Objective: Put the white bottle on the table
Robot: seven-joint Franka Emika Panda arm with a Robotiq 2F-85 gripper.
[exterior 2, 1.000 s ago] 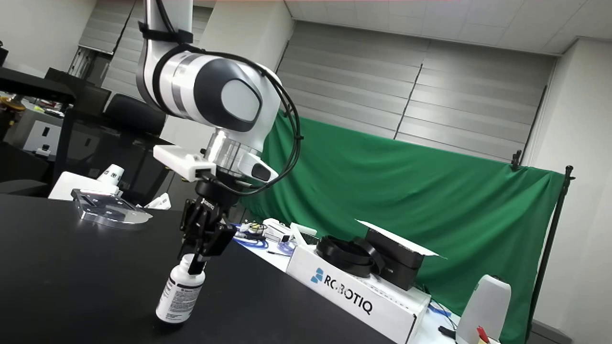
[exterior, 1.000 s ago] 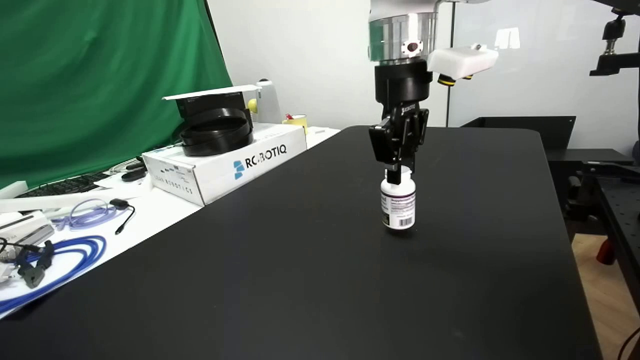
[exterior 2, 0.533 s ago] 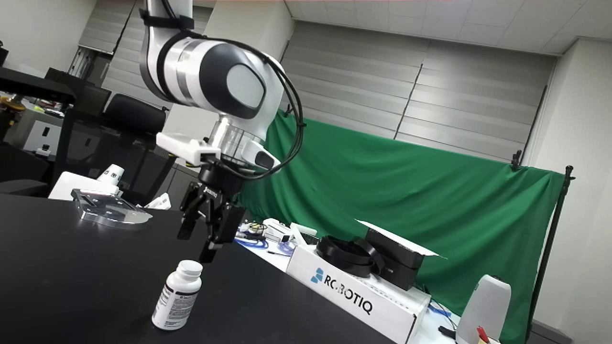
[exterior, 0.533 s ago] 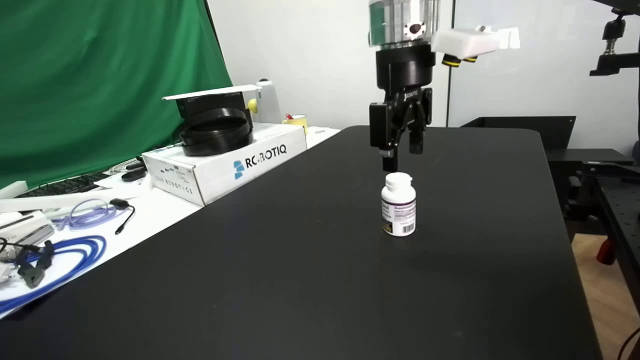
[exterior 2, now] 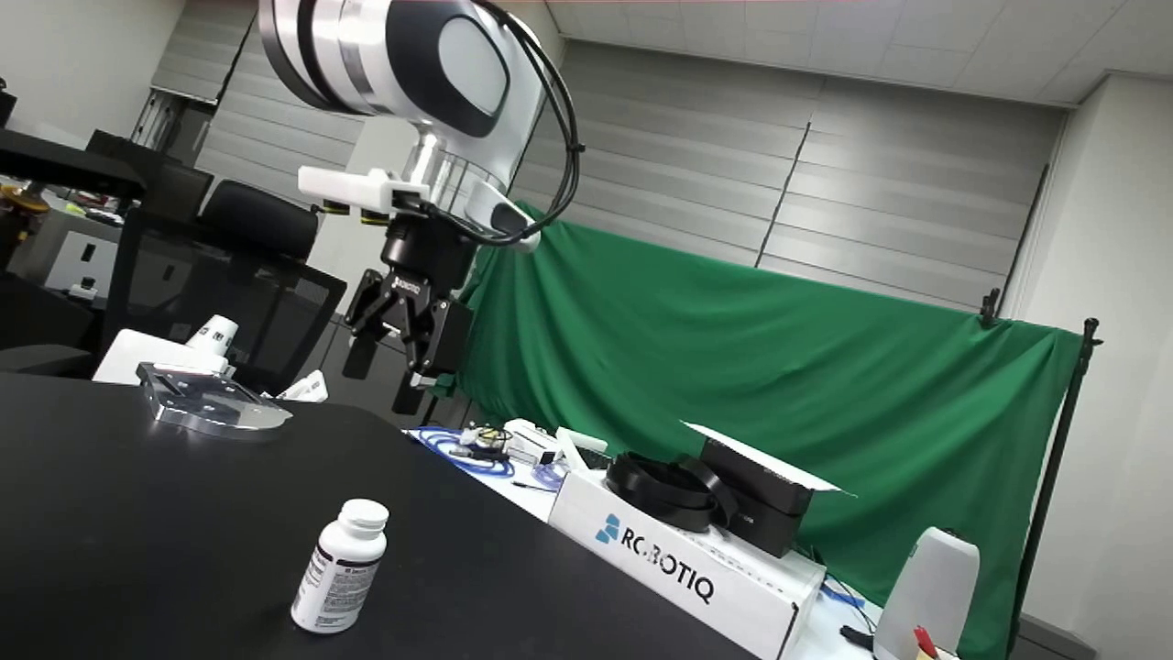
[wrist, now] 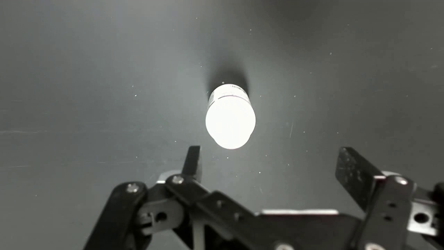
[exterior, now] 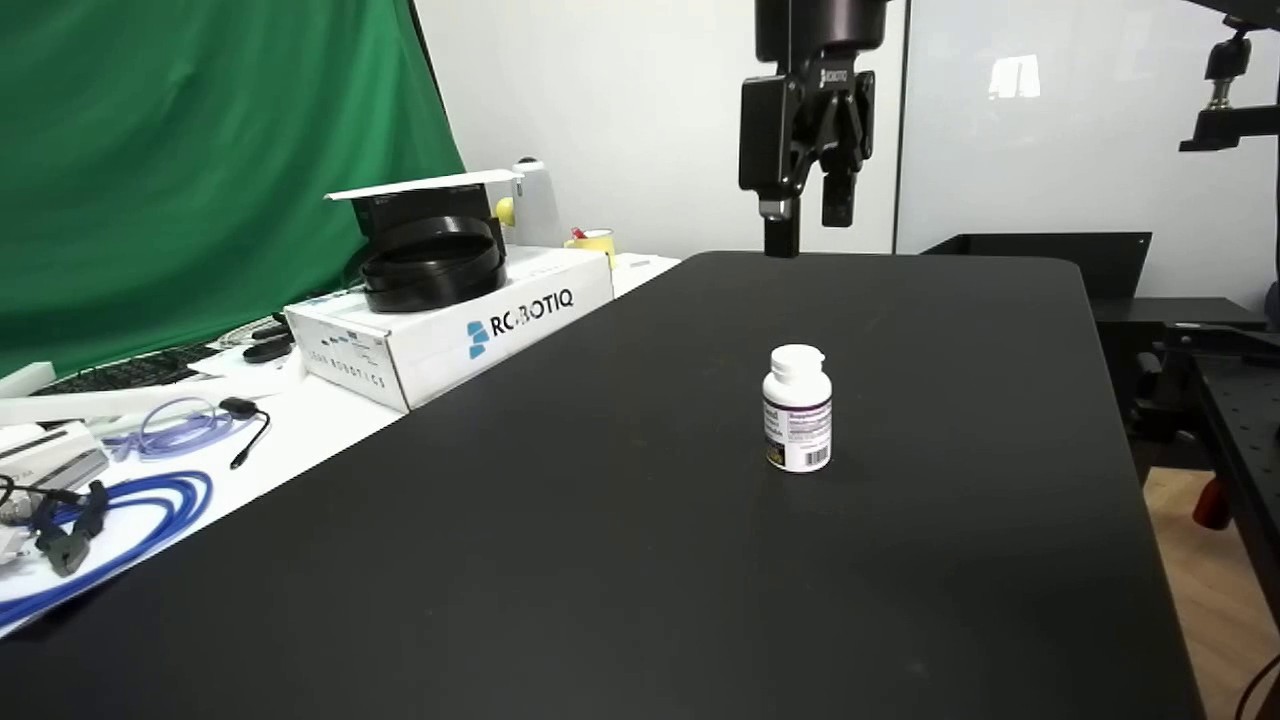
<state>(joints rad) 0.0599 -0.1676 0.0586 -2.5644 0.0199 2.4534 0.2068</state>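
Black table [exterior: 560, 560] carries the white bottle [exterior: 797, 410], gripper [exterior: 810, 226] well above

A green curtain [exterior 2: 779, 339] forms part of the backdrop in both exterior views, and a white box [exterior 2: 678, 568] lettered ROBOTIQ lies on the white surface [exterior: 310, 428] beside the table. The bottle stands upright on the black top, cap [exterior: 797, 362] uppermost, part of its printed label [exterior: 800, 438] showing. The gripper points down, its fingers [wrist: 357, 177] spread wide, with dark table top showing between them. Both are apart from the bottle; in both exterior views they hang well above its cap. From the wrist view, the bottle appears past the tips of the fingers, its top washed out to plain white. It lines up with the gap, closer to the finger at the picture's left than to the one at the right.
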